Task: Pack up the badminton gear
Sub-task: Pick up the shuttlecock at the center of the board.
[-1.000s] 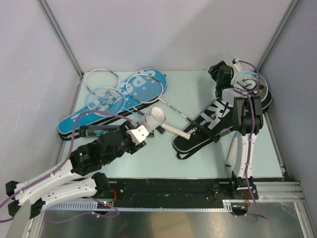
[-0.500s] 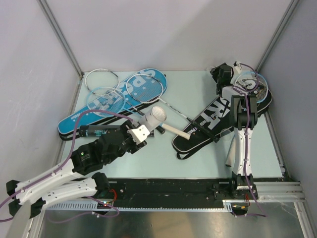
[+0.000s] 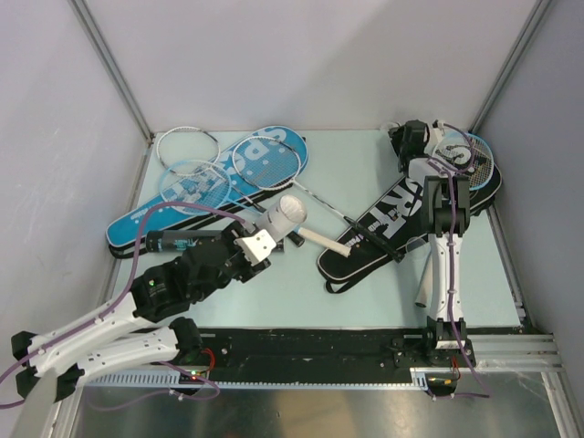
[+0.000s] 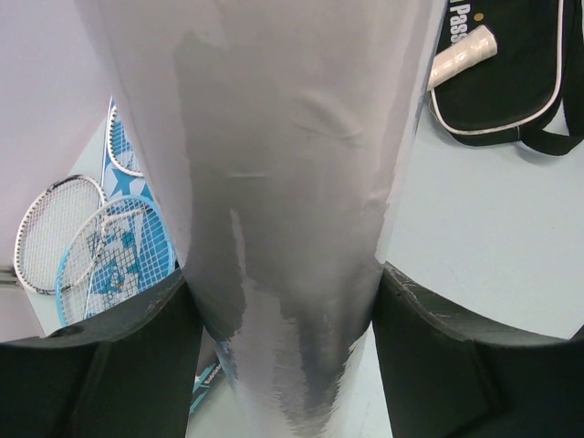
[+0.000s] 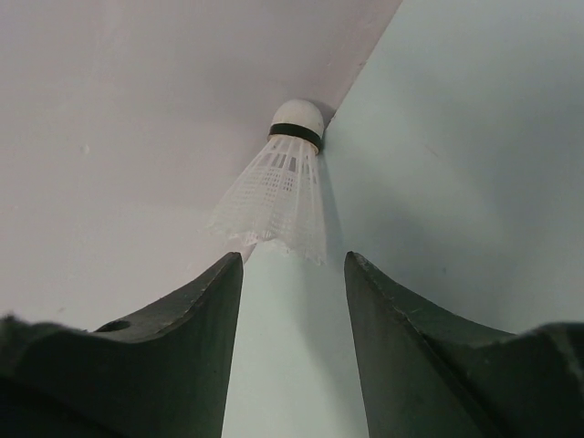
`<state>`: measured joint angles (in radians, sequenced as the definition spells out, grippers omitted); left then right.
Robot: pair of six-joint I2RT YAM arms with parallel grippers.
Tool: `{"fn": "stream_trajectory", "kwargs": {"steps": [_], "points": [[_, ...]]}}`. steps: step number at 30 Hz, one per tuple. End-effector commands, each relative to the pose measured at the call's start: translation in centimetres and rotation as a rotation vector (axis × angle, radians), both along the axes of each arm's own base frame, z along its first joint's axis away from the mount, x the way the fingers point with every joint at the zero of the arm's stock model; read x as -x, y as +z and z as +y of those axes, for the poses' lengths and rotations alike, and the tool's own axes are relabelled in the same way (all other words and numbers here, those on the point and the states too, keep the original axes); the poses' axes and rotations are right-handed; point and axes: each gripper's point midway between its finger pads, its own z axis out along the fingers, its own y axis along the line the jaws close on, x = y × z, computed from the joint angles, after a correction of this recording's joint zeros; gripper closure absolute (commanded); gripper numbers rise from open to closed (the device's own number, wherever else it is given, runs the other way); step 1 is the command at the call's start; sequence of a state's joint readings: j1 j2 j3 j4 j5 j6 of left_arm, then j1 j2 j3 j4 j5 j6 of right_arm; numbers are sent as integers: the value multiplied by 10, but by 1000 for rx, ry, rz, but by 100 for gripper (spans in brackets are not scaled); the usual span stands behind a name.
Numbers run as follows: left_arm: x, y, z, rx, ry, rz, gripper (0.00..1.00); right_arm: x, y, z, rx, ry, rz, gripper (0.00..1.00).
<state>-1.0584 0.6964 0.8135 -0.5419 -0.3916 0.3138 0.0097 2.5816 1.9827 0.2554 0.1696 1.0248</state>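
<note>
Left jaws: clamped on the white tube (image 4: 283, 228), and it fills the whole gap between them!
Left of those jaws: a white-framed racket (image 4: 50, 228) overlaps a light-blue racket (image 4: 114, 251).
Ahead, to their right: the black cover (image 4: 511, 73), with a white grip (image 4: 464, 53) at its edge.
Right jaws: apart, gripping nothing.
Just ahead of them: the shuttlecock (image 5: 278, 196), skirt toward the jaws, cork against the wall where it meets the desk (image 5: 456, 182).

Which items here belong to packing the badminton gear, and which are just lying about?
Job: white tube, black tube, shuttlecock, rackets, blue cover, black cover.
Lying about: no stray items visible; only the rig's purple cable and base rail.
</note>
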Motion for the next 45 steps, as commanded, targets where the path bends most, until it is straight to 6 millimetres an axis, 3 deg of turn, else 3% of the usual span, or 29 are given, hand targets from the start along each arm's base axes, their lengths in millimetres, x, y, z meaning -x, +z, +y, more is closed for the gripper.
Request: {"fn": "stream_trajectory", "kwargs": {"steps": [1,10,12,15,19,23,25,27,28,29,30,34,40,45], "points": [[-6,26,1,75,26,-70,68,-17,1,1,-76,-26,-27,47],[-6,31,8,88,45,-92,68,-26,4,-15,-77,-129,-41,57],[-6,32,9,93,49,-97,68,-28,9,-19,-48,-139,-47,66],[-5,33,9,99,47,-99,68,-28,18,-22,0,-139,-63,91],[-5,28,6,94,42,-84,68,-24,50,-16,121,-82,-139,99],[-6,26,4,90,39,-76,68,1,88,-4,166,22,-182,100],[-4,25,1,99,28,-64,67,23,107,1,177,69,-194,100],[-2,20,-2,103,14,-48,67,55,114,7,184,118,-188,100],[-1,17,-3,99,7,-41,67,69,128,13,191,153,-204,100],[-1,14,-4,93,4,-36,67,85,130,20,191,202,-196,100],[-1,13,-5,89,1,-32,67,100,146,26,200,241,-215,100],[1,8,-11,82,-22,-11,67,162,172,41,185,410,-189,100],[-1,3,-16,63,-25,5,67,256,226,87,135,660,-200,100],[0,3,-15,5,-62,-42,68,348,260,134,48,1030,-232,100]]}}
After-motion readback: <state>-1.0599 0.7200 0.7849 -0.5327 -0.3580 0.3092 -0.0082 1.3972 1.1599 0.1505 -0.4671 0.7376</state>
